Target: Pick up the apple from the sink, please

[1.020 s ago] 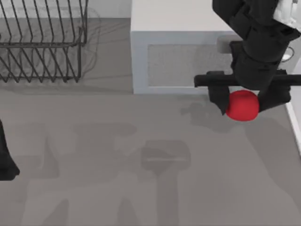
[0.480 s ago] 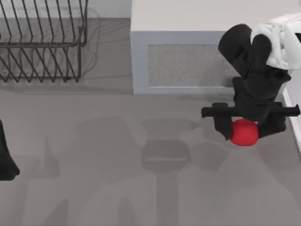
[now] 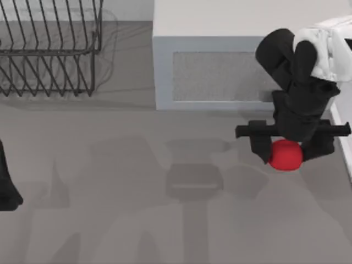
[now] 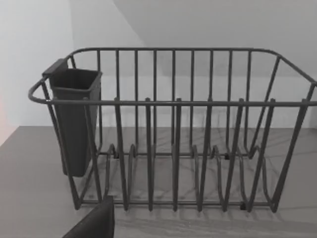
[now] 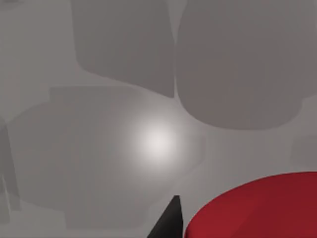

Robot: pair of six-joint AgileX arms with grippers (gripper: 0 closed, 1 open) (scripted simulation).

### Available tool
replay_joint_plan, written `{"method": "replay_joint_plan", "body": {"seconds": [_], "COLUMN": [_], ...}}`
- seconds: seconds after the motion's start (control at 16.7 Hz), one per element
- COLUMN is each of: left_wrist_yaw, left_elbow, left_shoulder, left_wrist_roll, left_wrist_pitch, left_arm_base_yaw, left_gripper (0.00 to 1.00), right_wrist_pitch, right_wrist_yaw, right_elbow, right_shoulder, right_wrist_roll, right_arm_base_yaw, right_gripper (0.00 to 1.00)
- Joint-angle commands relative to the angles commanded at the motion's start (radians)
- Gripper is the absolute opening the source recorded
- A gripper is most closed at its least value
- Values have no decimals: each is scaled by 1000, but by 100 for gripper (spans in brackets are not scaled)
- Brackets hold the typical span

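Unmoved, right claw [image 3: 286,151] grips apple [image 3: 285,155] near microwave [image 3: 220,60].

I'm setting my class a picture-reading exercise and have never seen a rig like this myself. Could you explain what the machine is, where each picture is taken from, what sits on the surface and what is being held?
This is a rendered simulation of two robot arms at a grey table. One picture looks straight down from above; the other two come from cameras on each arm's wrist.

From above, the right gripper sits at the table's right side, closed on the apple, a small red ball between its two black fingers. The right wrist camera sees that apple very close up, beside a fingertip.

The left arm is parked at the left edge. Its wrist camera faces a wire dish rack with a dark cup hung on its side. The rack stands top left from above, next to a pale box-shaped appliance.
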Motion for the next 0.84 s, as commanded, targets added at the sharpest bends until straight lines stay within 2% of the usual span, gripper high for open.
{"method": "replay_joint_plan", "body": {"seconds": [0.48, 0.84], "left_wrist_yaw": [0, 0], "left_elbow": [0, 0], "left_shoulder": [0, 0], "left_wrist_roll": [0, 0], "left_wrist_pitch": [0, 0], "left_arm_base_yaw": [0, 0], "left_gripper": [100, 100], "right_wrist_pitch": [0, 0], "right_wrist_yaw": [0, 0], "right_elbow": [0, 0], "right_shoulder": [0, 0], "right_wrist_roll": [0, 0], "right_arm_base_yaw": [0, 0], "right_gripper": [98, 100]}}
